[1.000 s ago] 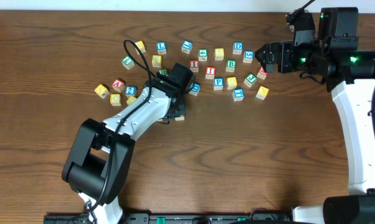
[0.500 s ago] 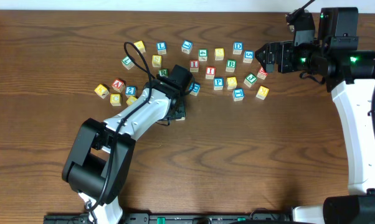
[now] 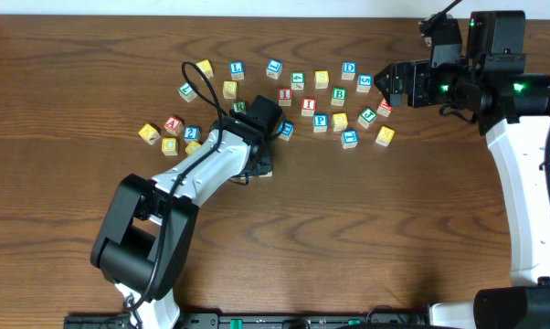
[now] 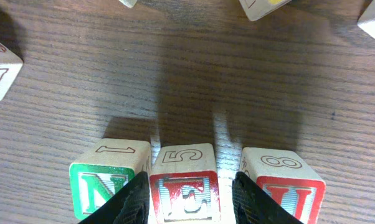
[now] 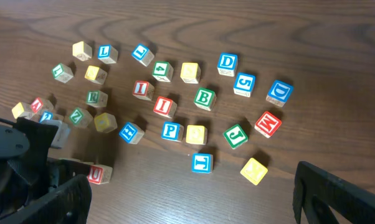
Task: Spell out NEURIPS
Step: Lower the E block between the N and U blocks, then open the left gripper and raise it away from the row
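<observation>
The wooden bench (image 3: 394, 228) carries a loose scatter of letter blocks (image 3: 339, 94) along its far side. Nearer, beneath the left arm (image 3: 202, 169), three blocks stand in a row close beside one another: N block (image 4: 106, 177), E block (image 4: 186, 186), U block (image 4: 284, 186). The left fingers (image 4: 134, 199) straddle the E block; whether they clench it I cannot tell. The right fingers (image 5: 337, 190) are spread wide and empty, over the scatter's right edge.

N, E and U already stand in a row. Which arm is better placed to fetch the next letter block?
Right. The right gripper is open and free beside the loose blocks; the left gripper straddles the E block in the row.
</observation>
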